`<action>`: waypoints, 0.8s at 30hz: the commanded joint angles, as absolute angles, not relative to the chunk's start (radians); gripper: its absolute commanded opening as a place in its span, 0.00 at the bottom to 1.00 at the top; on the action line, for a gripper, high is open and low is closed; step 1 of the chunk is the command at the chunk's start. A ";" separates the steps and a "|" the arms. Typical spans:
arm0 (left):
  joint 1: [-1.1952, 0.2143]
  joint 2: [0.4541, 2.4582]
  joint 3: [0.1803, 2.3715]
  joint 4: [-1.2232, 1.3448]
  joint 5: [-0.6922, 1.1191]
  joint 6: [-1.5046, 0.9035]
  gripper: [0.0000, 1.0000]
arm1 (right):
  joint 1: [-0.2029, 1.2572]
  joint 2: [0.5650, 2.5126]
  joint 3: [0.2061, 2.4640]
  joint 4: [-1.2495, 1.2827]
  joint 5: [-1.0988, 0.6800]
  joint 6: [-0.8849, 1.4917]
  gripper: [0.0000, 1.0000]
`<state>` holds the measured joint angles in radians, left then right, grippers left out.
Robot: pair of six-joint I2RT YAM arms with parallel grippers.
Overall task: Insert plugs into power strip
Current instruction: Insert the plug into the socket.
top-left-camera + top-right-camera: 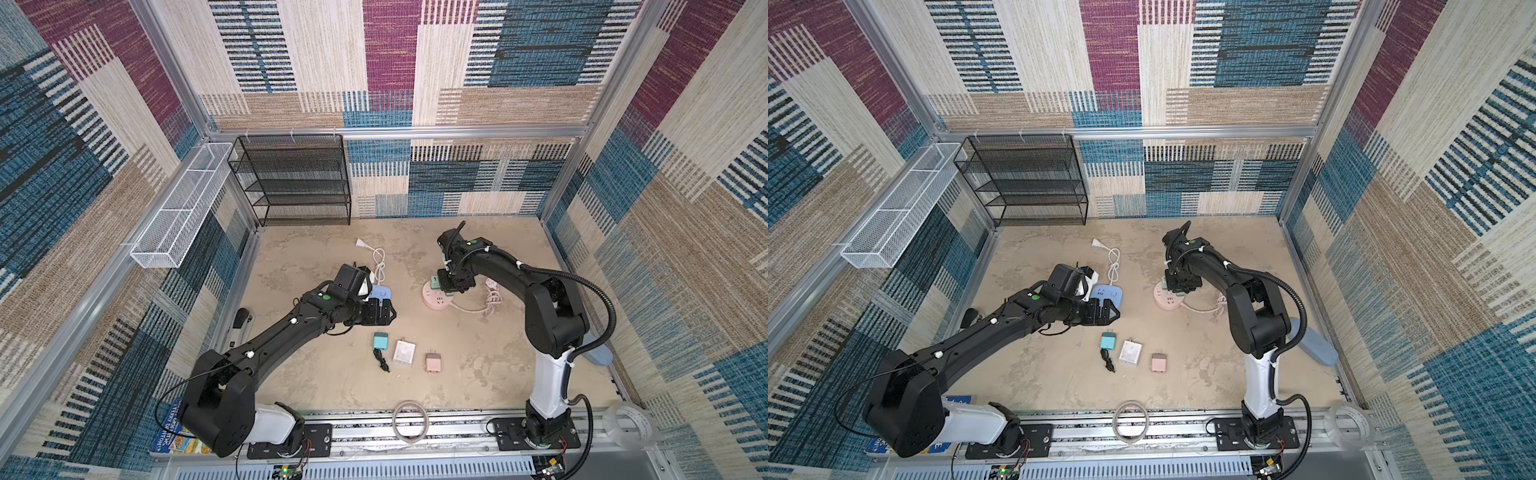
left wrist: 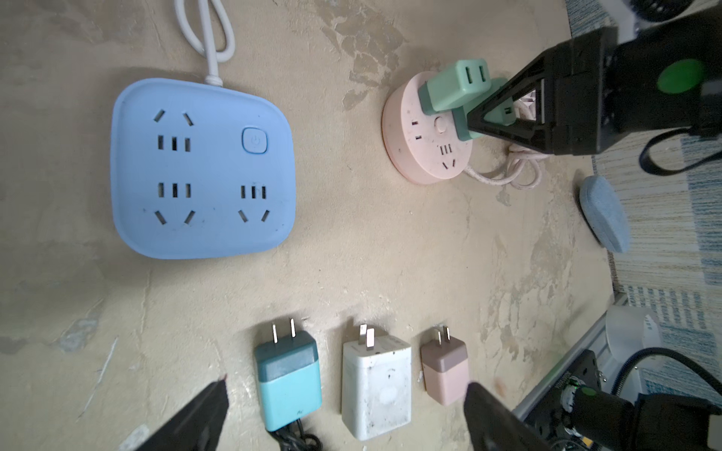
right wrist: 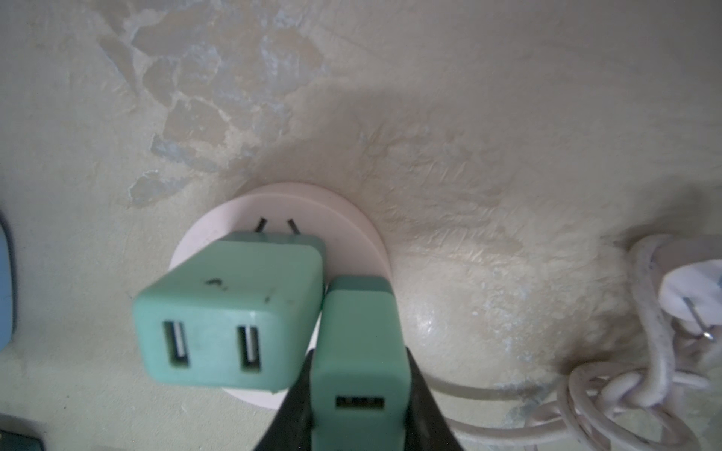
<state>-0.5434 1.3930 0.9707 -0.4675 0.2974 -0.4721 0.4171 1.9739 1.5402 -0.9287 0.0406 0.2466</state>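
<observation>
**Fig. Left arm unladen; right arm gripping a mint plug at the round strip**

The left gripper hovered over the table with its jaws spread wide and nothing between them. Just beside it, on the side away from the robot's base, lay the blue power strip, flat, with its white cord leading off. Below and ahead of the same gripper, three plugs lay flat in a row, apart from one another, prongs toward the strips. The teal plug, with its black cord, lay nearest one fingertip. The white plug lay midway between the fingertips, and the pink plug just inside the other.

Toward the right arm sat the round pink power strip, well apart from the left gripper and directly under the right gripper. The two-port mint green plug stood on this strip's top face, free of both grippers and close against its neighbour. The right gripper was clenched on that neighbour, the single-port mint green plug, with one finger on each flank, holding it upright at the strip's rim. Whether its prongs sat in a socket could not be told. Beyond the right gripper, away from the left arm, the strip's pink cord lay coiled.
</observation>
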 commanded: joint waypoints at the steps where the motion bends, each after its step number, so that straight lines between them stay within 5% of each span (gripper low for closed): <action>1: -0.545 1.384 0.983 -0.490 0.304 -0.472 0.99 | 0.416 1.962 1.514 -0.972 0.021 0.248 0.01; 16: -0.552 1.377 1.006 -0.510 0.308 -0.477 1.00 | 0.389 1.802 1.330 -0.902 0.000 0.278 0.01; 20: -0.555 1.386 1.012 -0.510 0.292 -0.486 0.99 | 0.388 1.795 1.344 -0.896 0.000 0.303 0.13; 24: -0.556 1.389 1.022 -0.526 0.256 -0.491 0.99 | 0.388 1.774 1.371 -0.892 0.004 0.313 0.36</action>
<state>-0.5549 1.3865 1.0061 -0.5068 0.2893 -0.4763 0.3904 1.7966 1.3483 -0.9031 0.0010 0.2878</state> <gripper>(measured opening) 0.995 0.316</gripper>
